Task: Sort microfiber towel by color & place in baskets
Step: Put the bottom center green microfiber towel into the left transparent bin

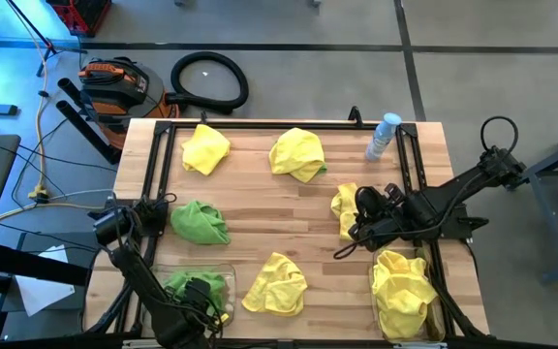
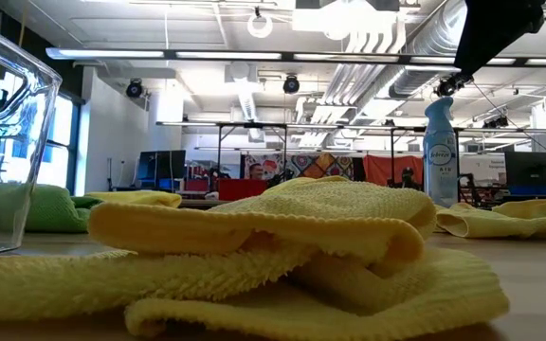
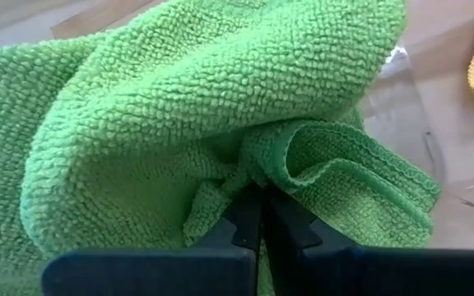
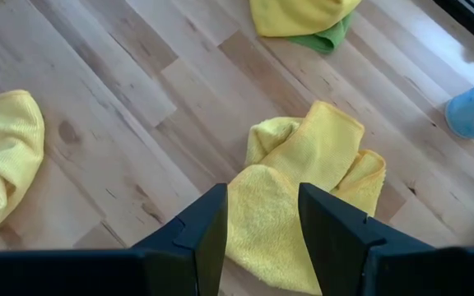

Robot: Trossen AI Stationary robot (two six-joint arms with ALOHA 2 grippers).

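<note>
My left gripper [image 3: 257,222] is shut on a lime green towel [image 3: 179,123] inside the left clear basket [image 1: 168,281] at the table's near left corner. My right gripper [image 4: 262,222] is open and points down over a yellow towel [image 4: 303,181] right of the table's middle [image 1: 345,208]. One finger stands on each side of that towel's near end; whether they touch it, I cannot tell. The right basket [image 1: 434,315] holds yellow towels [image 1: 402,289]. Loose on the wood lie a green towel [image 1: 200,223] and yellow towels [image 1: 205,147], [image 1: 298,153], [image 1: 275,284]. My left gripper pinches a raised fold of the green towel [image 3: 249,168] between its two fingers, next to a doubled hemmed edge [image 3: 344,164]. The towel bunches up around the fingertips. Its bulk lies in the left basket, whose clear wall [image 3: 401,90] shows beside it.
A blue spray bottle stands at the far edge, right of centre. Black frame rails [image 1: 163,165] run along the table's sides. One far yellow towel has a green one peeking from under it [image 4: 327,37]. Bare wood [image 1: 260,208] lies mid-table.
</note>
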